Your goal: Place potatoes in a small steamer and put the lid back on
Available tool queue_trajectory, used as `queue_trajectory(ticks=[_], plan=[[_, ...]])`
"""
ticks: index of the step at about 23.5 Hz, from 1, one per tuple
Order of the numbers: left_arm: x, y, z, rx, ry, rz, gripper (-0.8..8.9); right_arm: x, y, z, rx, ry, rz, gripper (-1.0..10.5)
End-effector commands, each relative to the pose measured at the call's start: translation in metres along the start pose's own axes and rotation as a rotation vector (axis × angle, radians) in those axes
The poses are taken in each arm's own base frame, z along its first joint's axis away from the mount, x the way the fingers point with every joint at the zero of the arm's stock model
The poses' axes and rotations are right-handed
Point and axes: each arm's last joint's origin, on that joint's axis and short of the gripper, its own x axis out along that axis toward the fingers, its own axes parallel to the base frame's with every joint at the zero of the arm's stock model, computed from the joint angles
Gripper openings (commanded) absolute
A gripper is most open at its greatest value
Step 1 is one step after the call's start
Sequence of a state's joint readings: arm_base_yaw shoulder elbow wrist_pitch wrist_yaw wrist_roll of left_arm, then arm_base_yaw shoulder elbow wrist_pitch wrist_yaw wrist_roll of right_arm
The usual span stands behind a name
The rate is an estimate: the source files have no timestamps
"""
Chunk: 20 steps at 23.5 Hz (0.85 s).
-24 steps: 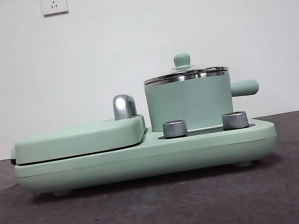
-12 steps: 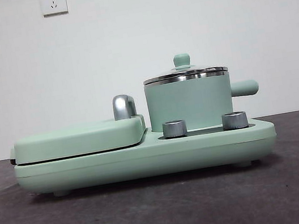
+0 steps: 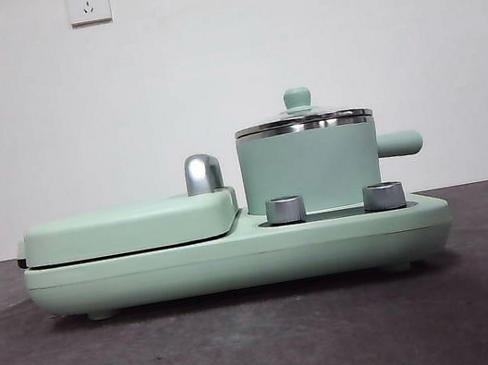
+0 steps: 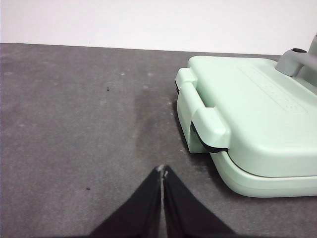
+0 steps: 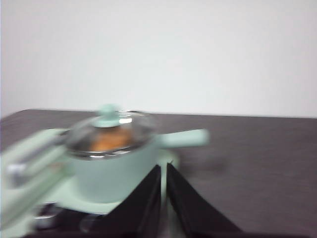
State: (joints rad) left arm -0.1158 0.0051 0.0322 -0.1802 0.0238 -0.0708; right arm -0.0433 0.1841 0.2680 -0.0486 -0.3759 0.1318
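Note:
The mint-green small steamer [image 3: 310,169] stands on the right half of the appliance base, its stubby handle pointing right. The glass lid [image 3: 302,120] with a green knob sits on its steel rim. In the blurred right wrist view the steamer [image 5: 111,171] shows the tan potato [image 5: 110,140] inside, under the lid [image 5: 109,126]. My right gripper [image 5: 163,167] is shut and empty, apart from the steamer on its handle side. My left gripper [image 4: 162,169] is shut and empty above the dark table, beside the griddle's end. Neither gripper shows in the front view.
The flat mint-green lidded griddle [image 3: 130,227] with a chrome handle [image 3: 202,173] fills the left half of the base [image 3: 238,258]; it also shows in the left wrist view [image 4: 252,119]. Two steel dials [image 3: 285,210] sit at the base's front. A white wall is behind.

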Motion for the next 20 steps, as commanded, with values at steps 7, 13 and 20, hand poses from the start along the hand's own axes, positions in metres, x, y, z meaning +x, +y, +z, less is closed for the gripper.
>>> queue_trajectory(ticks=[7, 13, 20], plan=[[0.002, 0.001, -0.007, 0.006, 0.024, 0.004, 0.05, -0.003, -0.016, -0.049, -0.061, -0.006, -0.347, 0.2], [0.002, 0.001, -0.007, 0.006, 0.024, 0.004, 0.05, -0.006, -0.019, -0.062, -0.052, 0.054, -0.446, 0.2], [0.002, 0.001, -0.007, 0.006, 0.024, 0.004, 0.05, -0.009, -0.02, -0.079, -0.037, 0.213, -0.504, 0.2]])
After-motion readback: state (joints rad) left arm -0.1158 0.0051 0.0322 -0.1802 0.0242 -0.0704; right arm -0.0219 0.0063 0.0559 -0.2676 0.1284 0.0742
